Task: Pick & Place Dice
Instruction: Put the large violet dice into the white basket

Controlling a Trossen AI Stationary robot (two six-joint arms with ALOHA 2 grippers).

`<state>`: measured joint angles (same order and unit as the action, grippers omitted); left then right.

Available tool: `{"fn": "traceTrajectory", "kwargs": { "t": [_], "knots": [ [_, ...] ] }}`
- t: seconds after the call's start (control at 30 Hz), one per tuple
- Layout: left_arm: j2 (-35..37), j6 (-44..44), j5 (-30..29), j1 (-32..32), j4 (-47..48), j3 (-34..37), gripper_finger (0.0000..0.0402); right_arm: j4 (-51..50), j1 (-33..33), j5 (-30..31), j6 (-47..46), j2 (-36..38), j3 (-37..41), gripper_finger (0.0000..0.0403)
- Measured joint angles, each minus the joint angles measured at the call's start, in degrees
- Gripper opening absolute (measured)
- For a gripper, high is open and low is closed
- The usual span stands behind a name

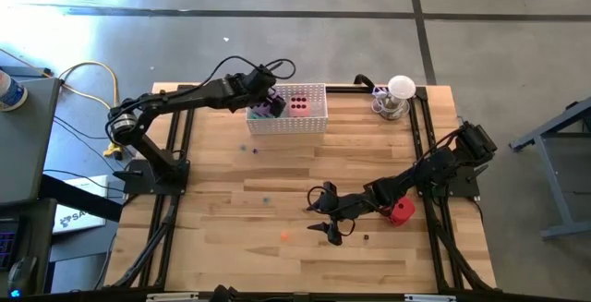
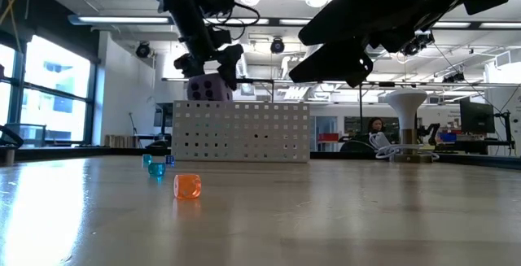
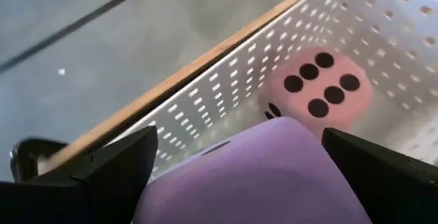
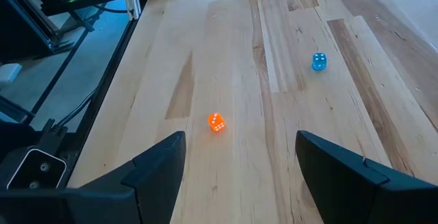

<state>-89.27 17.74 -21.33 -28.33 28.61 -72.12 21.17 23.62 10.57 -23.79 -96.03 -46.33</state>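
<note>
My left gripper (image 1: 267, 106) hangs over the left end of the white perforated basket (image 1: 314, 123), open around the purple die (image 3: 253, 176). In the low view the purple die (image 2: 210, 89) is at the height of the basket's rim (image 2: 242, 103). The pink die (image 3: 321, 87) lies on the basket floor, six pips up. The red die (image 1: 401, 212) rests on the table beside my right arm. My right gripper (image 1: 324, 217) is open above the table's middle, holding nothing. The green die is partly in view in the basket. My left gripper has the purple die between its two open fingers (image 3: 123, 166), one at each opposite side face (image 3: 171, 183). The fingers come from above, slanting down toward the table's far edge. The die is over the basket's left part.
Tiny dice lie on the wood: an orange one (image 4: 216, 122) and a blue one (image 4: 319, 61) ahead of my right gripper. A white bulb-shaped object on a stand (image 1: 399, 97) sits at the far right corner. Black rails run along both table sides.
</note>
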Motion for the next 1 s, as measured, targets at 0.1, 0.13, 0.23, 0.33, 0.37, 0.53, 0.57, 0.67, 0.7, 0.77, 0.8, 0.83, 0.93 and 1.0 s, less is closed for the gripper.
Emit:
{"fn": "traceTrajectory", "kwargs": {
  "t": [0.1,0.13,0.23,0.33,0.37,0.53,0.57,0.67,0.7,0.77,0.8,0.83,0.93,1.0],
  "knots": [
    [-0.42,2.78,0.05,-0.14,0.09,0.00,0.0400,0.00,0.02,0.00,0.01,0.00,0.00,0.0268],
    [-0.48,3.20,0.05,-0.18,0.28,0.00,0.0400,0.00,0.02,0.00,0.00,0.00,0.00,0.0268],
    [-0.42,3.63,0.52,-0.05,0.14,0.00,0.0400,0.00,0.01,0.00,-0.02,0.00,0.00,0.0268],
    [-0.42,4.92,3.55,0.56,0.84,0.00,0.0400,0.00,0.02,0.00,0.02,0.00,0.00,0.0268],
    [-0.42,4.98,4.30,0.72,0.89,0.00,0.0400,-0.02,0.01,0.00,0.02,0.00,0.00,0.0268],
    [-0.42,5.02,4.74,1.19,0.91,0.00,0.0400,-0.02,0.02,0.00,-0.04,0.00,0.00,0.0268],
    [-0.42,5.00,4.75,1.19,0.93,0.00,0.0400,-0.02,0.01,0.00,-0.05,0.00,0.00,0.0268],
    [-0.13,3.35,4.00,1.16,1.04,0.00,0.0400,-0.02,0.02,0.00,-0.09,0.00,0.00,0.0268],
    [-0.01,2.96,3.00,1.02,1.16,0.00,0.0400,-0.02,0.02,0.00,-0.11,0.00,0.00,0.0268],
    [0.29,3.04,1.49,0.97,1.94,0.00,0.0400,-0.02,0.02,0.00,-0.11,0.00,0.00,0.0268],
    [0.39,3.01,0.71,0.95,2.27,-0.03,0.0400,-0.05,0.01,0.00,-0.11,0.00,0.00,0.0268],
    [0.39,3.05,-0.07,0.95,2.67,-0.09,0.0400,-0.19,0.00,0.00,-0.11,0.01,0.00,0.0268],
    [0.43,3.08,-2.62,0.97,3.58,-0.20,0.0400,-0.35,0.02,0.00,-0.13,0.00,0.00,0.0268],
    [0.46,3.08,-3.73,0.97,3.75,-0.20,0.0400,-0.35,0.02,0.00,-0.13,0.00,0.00,0.0268]
  ]
}}
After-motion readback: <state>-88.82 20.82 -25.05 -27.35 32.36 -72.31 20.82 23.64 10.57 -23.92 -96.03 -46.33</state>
